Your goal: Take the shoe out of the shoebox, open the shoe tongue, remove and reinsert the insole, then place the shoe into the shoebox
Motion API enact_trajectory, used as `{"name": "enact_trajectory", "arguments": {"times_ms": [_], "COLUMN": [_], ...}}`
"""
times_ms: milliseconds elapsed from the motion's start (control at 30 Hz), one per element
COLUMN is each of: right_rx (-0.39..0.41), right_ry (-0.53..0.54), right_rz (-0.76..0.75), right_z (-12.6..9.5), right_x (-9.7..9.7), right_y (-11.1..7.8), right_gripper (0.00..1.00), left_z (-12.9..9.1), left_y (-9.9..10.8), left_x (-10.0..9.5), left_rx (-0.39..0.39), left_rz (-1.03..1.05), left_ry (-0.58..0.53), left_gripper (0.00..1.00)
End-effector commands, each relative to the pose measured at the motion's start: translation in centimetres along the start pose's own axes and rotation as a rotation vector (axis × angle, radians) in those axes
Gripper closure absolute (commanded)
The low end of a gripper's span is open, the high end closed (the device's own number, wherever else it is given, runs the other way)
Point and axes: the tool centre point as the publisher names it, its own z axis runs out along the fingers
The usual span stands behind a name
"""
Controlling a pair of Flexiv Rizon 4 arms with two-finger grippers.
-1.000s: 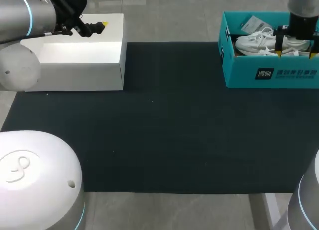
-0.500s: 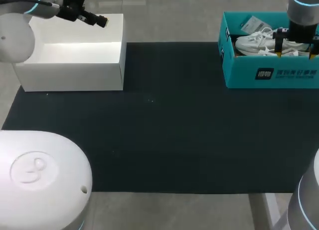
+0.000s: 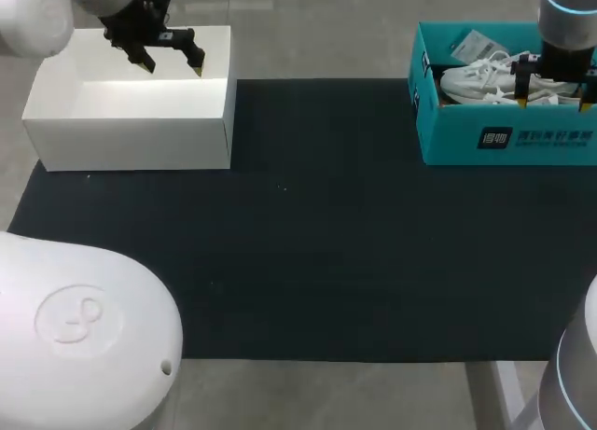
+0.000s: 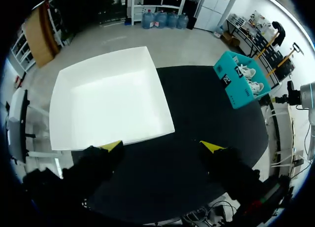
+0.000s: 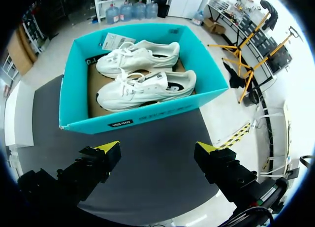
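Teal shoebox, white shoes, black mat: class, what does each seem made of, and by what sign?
Teal shoebox: probably matte cardboard; thin stiff walls, brown floor.
White shoes: seemingly synthetic leather or mesh; smooth panels.
Black mat: perhaps matte fabric; no glare.

Over the table, the left hand (image 4: 162, 147) hangs with its two yellow-tipped fingers (image 4: 112, 146) set wide apart, nothing touching them. Just ahead of the fingers sits a white box (image 4: 108, 96), open side up, its near wall under the fingertips. A dark mat (image 4: 197, 109) lies beneath and beside the box. Well ahead, off the right finger's side, a teal shoebox (image 4: 235, 86) holds white shoes (image 4: 255, 87).
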Motion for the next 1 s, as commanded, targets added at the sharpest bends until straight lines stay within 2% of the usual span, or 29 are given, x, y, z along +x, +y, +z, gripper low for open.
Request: {"name": "enact_trajectory", "arguments": {"times_ms": [33,200,300,433,567,767,1000], "right_rx": [0.003,0.023,0.036,0.055,0.066,0.078,0.092], "right_ry": [-0.007,0.005,0.054,0.037,0.016,-0.011,-0.018], "right_rz": [-0.012,-0.025,-0.029,-0.058,-0.088,-0.132,-0.144], "right_z": [0.1,0.9,1.2,1.9,2.3,2.8,3.1], "right_x": [-0.3,-1.1,-1.6,-1.9,-2.2,-2.2,-2.2], "right_y": [-0.3,-0.8,-0.9,-0.7,-0.3,0.1,0.0], "right_gripper": [0.0,0.0,0.0,0.0,0.0,0.0,0.0], "left_z": [0.3,0.7,0.7,0.6,0.7,1.0,1.5], "left_y": [0.8,2.0,2.4,3.4,4.0,4.9,5.1], "left_x": [-0.1,-0.6,-1.0,-1.5,-2.1,-1.8,-2.0], "left_rx": [-0.584,-0.584,-0.579,-0.577,-0.531,-0.449,-0.374], "left_rz": [-0.588,-0.591,-0.584,-0.54,-0.471,-0.305,-0.224], "left_ry": [0.062,0.02,-0.002,-0.061,-0.09,-0.144,-0.126], "left_gripper": [0.0,0.0,0.0,0.0,0.0,0.0,0.0]}}
